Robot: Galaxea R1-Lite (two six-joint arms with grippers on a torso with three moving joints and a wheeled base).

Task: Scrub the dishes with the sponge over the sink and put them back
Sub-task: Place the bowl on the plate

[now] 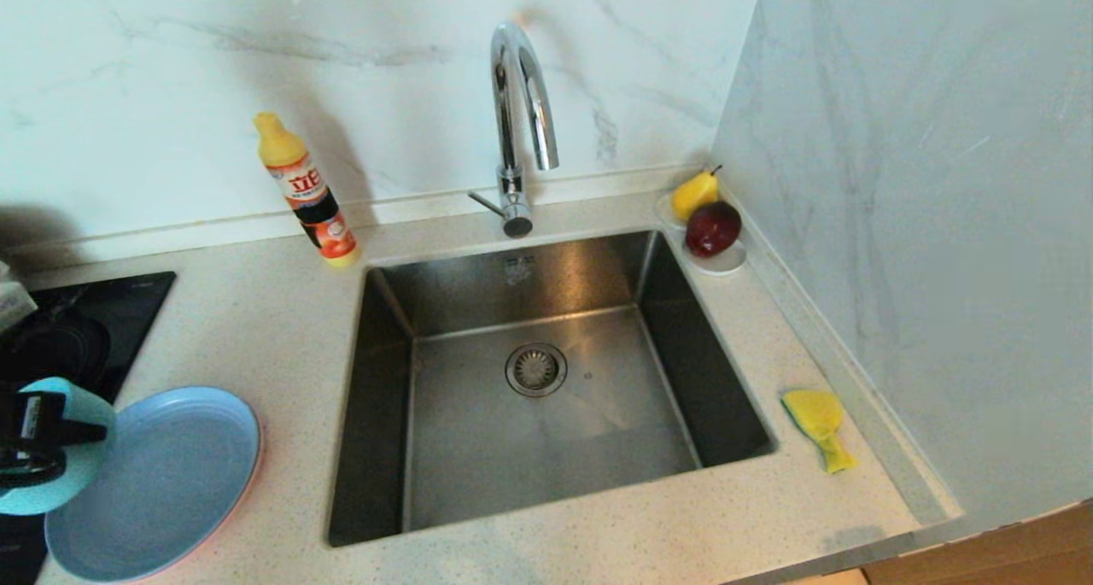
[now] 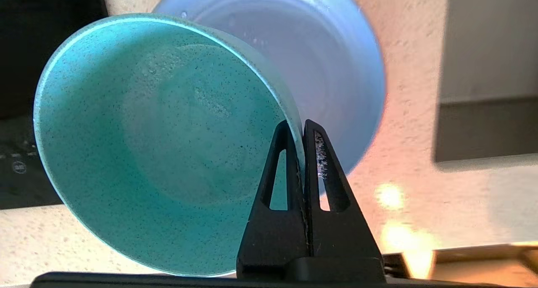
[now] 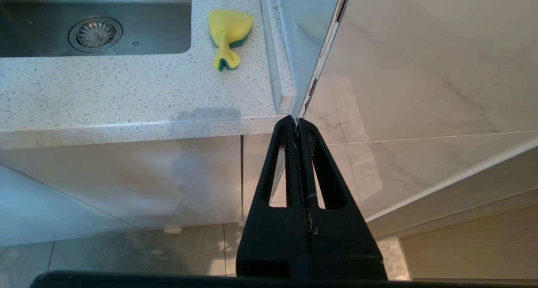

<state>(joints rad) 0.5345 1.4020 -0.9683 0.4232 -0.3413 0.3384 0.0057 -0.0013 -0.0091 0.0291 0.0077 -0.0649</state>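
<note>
left gripper: matte black, two tapered fingers with triangular cut-outs, a scuffed pale streak on one
right gripper: same black, cut-out fingers, toothed seam between

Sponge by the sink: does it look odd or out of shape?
Yes. The sponge on the counter right of the sink is crumpled, one end pinched into a narrow tail rather than lying flat.

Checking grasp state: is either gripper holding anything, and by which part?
Left gripper holds the teal bowl by its rim, one finger inside the wall, one outside. Right gripper is shut on nothing, parked out past the counter edge.
</note>
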